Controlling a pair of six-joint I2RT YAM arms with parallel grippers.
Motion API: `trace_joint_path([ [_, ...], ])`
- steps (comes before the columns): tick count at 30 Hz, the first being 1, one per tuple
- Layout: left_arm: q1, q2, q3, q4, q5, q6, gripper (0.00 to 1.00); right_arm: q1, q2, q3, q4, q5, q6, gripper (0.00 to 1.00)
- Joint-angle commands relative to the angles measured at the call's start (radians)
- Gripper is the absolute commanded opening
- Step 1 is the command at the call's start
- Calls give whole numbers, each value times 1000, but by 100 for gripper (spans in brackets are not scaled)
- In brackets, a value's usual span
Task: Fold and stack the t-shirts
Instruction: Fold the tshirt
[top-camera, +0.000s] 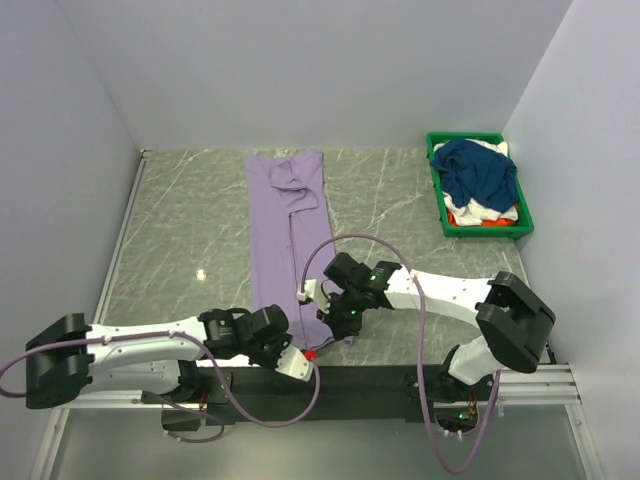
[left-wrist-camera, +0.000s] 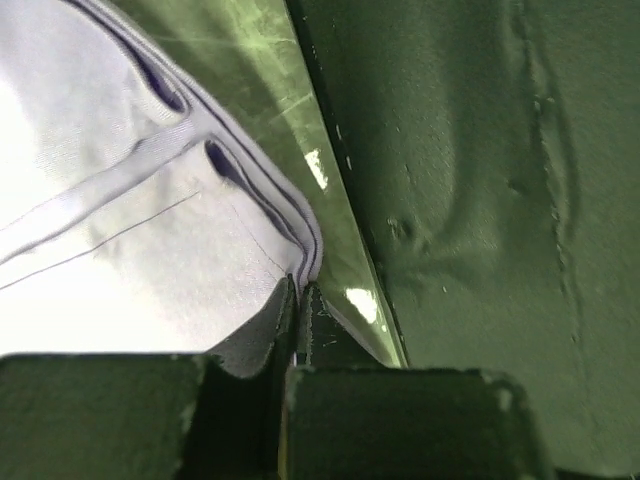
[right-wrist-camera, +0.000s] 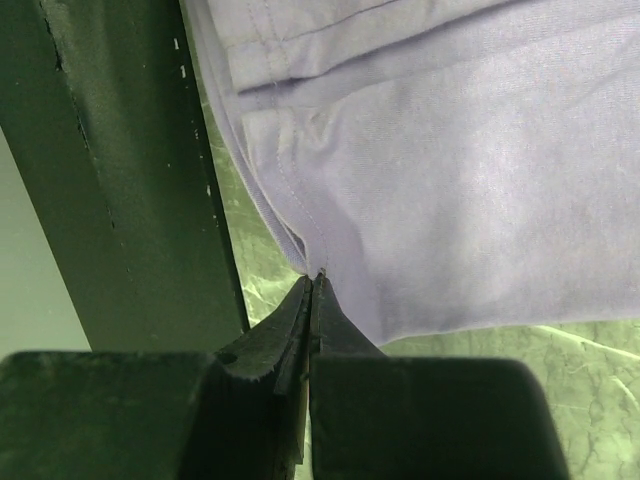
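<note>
No writing, label, brand, number or sign can be read in any view. The lavender t-shirt, just ahead of the left gripper and the right gripper, shows only plain cloth and stitched seams.
</note>
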Motion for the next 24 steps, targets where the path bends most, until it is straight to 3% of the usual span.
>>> trace_joint_path([
  [1, -4, -87, 12, -83, 11, 3, 1, -7, -52, 24, -9, -16, 5, 0],
  [14, -33, -231, 232, -301, 261, -26, 1, 78, -285, 34, -87, -78, 37, 0],
  [19, -2, -326, 232, -393, 196, -20, 1, 38, -302, 48, -130, 42, -38, 0],
  [24, 122, -347, 195, -327, 106, 47, 1, -43, -218, 115, -90, 93, -135, 0],
])
